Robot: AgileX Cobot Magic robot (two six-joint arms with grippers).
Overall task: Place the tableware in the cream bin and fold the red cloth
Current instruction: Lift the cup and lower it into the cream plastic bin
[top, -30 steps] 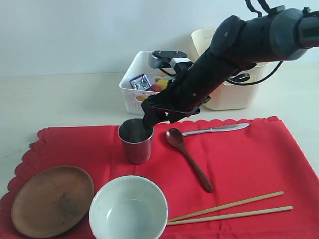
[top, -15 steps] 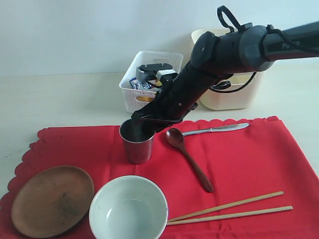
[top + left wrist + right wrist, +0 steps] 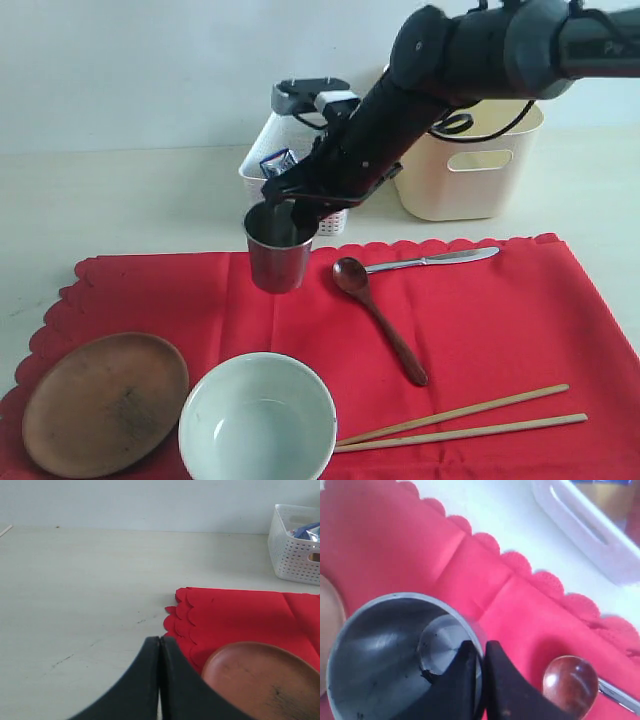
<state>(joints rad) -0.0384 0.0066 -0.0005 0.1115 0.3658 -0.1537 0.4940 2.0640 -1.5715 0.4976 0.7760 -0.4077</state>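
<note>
Where my right gripper comes down from the upper right of the exterior view, item one is the steel cup: upright, left of centre, at the far scalloped edge of the red cloth. My right fingers are clamped on its rim, one inside the wall and one outside. I cannot tell whether its base touches the cloth.

Item two: dark wooden spoon, just right of the cup, lying on the cloth with its bowl end toward the far edge.

Item three: metal knife, flat on the cloth, its handle end beside the spoon's bowl and its blade pointing right.

Item four: two light wooden chopsticks, lower right, lying nearly parallel.

Item five: pale bowl, bottom centre, mouth up.

Item six: round wooden plate, lower left, on the cloth's corner, just beside the bowl.

Item seven: cream bin, upper right, on the table beyond the cloth, partly behind my right arm.

Item eight: white perforated basket, left of the bin, behind the cup, with a blue-and-white packet inside.

Item nine: my left gripper, fingers pressed together on nothing, well above the table next to the plate.
</note>
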